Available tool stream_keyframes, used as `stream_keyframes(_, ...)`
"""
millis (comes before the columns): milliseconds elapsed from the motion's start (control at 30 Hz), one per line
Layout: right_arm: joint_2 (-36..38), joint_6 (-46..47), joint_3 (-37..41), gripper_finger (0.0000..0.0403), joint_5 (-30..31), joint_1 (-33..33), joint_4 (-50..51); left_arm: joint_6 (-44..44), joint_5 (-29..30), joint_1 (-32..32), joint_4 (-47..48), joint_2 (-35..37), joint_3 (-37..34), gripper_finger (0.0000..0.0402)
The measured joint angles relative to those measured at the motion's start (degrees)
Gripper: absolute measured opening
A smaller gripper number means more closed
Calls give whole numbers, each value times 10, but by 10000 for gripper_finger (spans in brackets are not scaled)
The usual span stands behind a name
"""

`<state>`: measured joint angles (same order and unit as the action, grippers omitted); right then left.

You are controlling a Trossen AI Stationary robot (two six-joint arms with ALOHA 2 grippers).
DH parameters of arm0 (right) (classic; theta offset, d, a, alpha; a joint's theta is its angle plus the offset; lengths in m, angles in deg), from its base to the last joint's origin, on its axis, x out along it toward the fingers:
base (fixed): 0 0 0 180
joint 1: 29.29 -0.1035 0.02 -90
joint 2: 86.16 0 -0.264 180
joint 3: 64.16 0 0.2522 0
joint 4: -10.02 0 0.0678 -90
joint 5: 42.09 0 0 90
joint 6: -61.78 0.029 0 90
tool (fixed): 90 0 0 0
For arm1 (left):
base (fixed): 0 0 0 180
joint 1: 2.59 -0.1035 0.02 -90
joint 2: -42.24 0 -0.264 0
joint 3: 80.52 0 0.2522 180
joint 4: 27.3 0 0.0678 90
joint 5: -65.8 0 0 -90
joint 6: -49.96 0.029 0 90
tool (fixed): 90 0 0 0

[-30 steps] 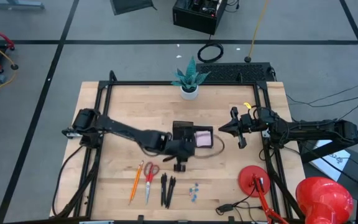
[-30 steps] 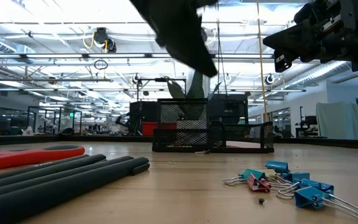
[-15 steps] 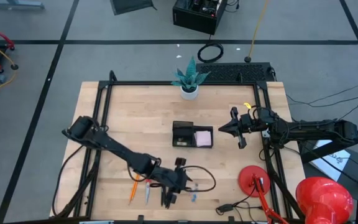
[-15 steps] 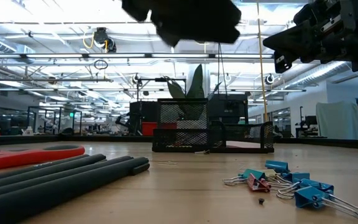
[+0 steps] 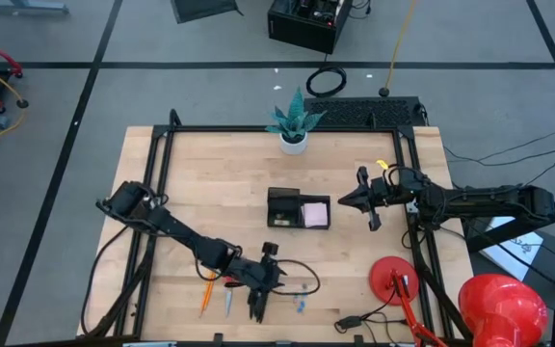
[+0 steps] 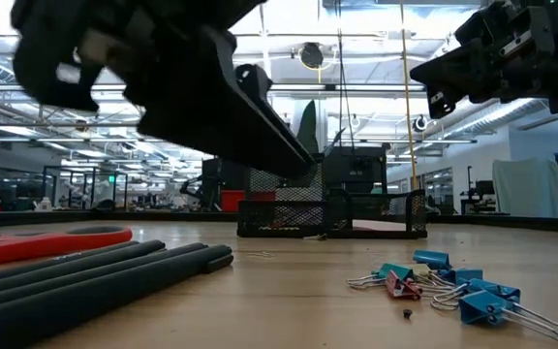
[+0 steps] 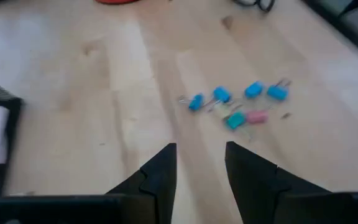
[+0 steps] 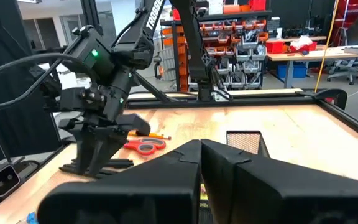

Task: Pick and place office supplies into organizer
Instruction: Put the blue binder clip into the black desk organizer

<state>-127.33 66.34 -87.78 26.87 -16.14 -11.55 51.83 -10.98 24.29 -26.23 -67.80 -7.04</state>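
My left gripper [image 5: 258, 289] is open and slants down to the right, its fingers in the air just right of three black pens [image 5: 256, 306] near the table's near edge; it touches nothing. It shows dark above the pens [image 6: 95, 276] in the low view. Red-handled scissors [image 6: 56, 240] and an orange pencil [image 5: 207, 291] lie to the pens' left. Small blue clips [image 7: 235, 102] lie to their right. The black organizer [image 5: 287, 208] stands mid-table with a pink sticky-note pad [image 5: 314, 212] in it. My right gripper [image 5: 347, 200] is shut and waits in the air right of the organizer.
A white plant pot [image 5: 293, 140] stands at the table's far edge. A red round-based object [image 5: 398, 280] and a black cable [image 5: 355, 318] are at the near right. Bare wood lies between the organizer and the supplies.
My left gripper has gone from above the organizer toward the table's near edge and now stands lower, just right of the pens. The arm now covers part of the scissors in the high view.
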Motion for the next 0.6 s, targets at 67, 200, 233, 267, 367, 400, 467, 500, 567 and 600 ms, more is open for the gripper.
stream_keyframes(67, 0, -10, 0, 2, 0, 0, 7, 22, 27, 0, -40, 3, -23, 115)
stream_keyframes(200, 0, -12, 0, 2, 0, -1, 11, 55, 44, -7, -109, 32, -71, 56)
stream_keyframes(233, 0, -15, 0, 2, 0, -2, 10, 57, 44, -9, -120, 44, -82, 39)
stream_keyframes(267, 0, -21, 0, 2, 0, -5, 9, 58, 44, -10, -127, 62, -96, 22)
stream_keyframes(367, 0, -35, 0, 2, 0, -12, 9, 51, 45, -14, -153, 111, -134, 8)
stream_keyframes(400, 0, -37, 0, 2, 0, -13, 9, 50, 49, -11, -157, 129, -151, 10)
stream_keyframes(467, 0, -37, 0, 2, -1, -14, 9, 30, 65, -3, -158, 157, -173, 10)
stream_keyframes(500, 0, -37, 0, 2, -1, -14, 10, 17, 74, 3, -160, 168, -184, 6)
stream_keyframes(567, 0, -37, 0, 2, -1, -14, 11, 0, 96, 19, -158, 187, -204, 3)
stream_keyframes(600, 0, -37, 0, 2, -1, -14, 13, -5, 107, 27, -158, 192, -212, 5)
